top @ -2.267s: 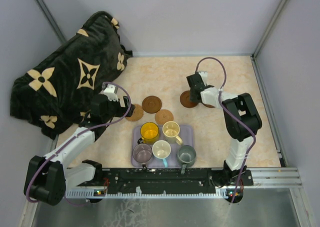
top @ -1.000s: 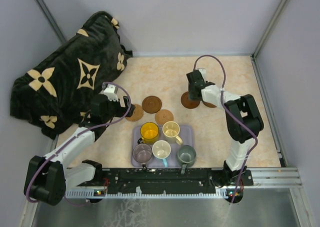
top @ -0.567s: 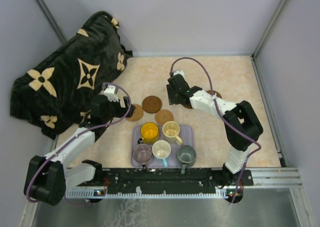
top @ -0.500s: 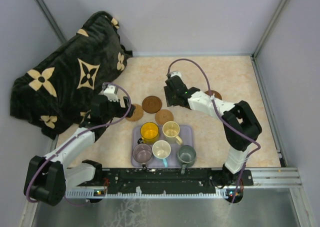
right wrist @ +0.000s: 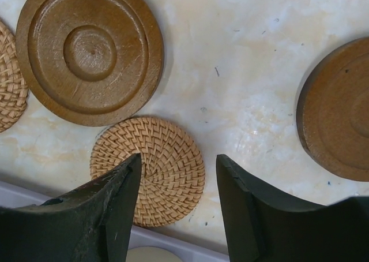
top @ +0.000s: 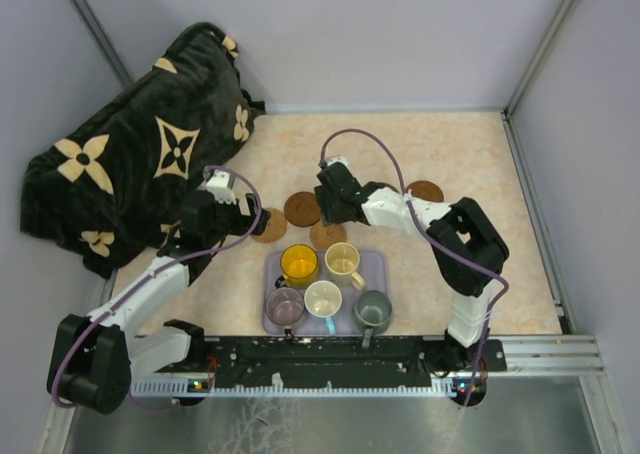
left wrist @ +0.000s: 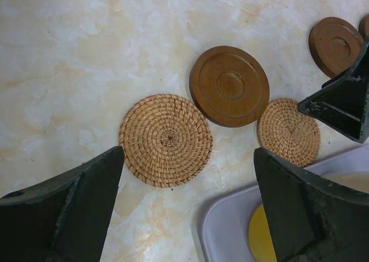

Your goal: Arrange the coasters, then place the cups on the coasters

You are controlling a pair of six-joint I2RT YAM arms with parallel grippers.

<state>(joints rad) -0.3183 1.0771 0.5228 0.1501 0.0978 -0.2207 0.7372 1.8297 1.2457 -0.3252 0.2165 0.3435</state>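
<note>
Two woven coasters (top: 268, 225) (top: 328, 234) and a dark wooden coaster (top: 303, 209) lie just beyond the lavender tray (top: 372, 266). Another wooden coaster (top: 425, 191) lies farther right. On the tray stand several cups: yellow (top: 298, 264), cream (top: 343, 260), mauve (top: 284, 304), white with a blue handle (top: 323, 299), grey-green (top: 373, 309). My right gripper (right wrist: 179, 161) hangs open above the woven coaster (right wrist: 153, 169) nearest the tray, with a wooden coaster (right wrist: 337, 135) to its right. My left gripper (left wrist: 187, 158) is wide open and empty, near the other woven coaster (left wrist: 166, 139).
A black blanket with cream flower patterns (top: 130, 154) is heaped at the back left, close to my left arm. Grey walls with metal corner posts (top: 540, 49) close in the table. My right gripper's finger (left wrist: 340, 103) shows at the right of the left wrist view.
My right arm has swung left, from over the wooden coasters at the right to above the woven coaster by the tray. Its jaws have widened a little. The left arm has stayed still.
</note>
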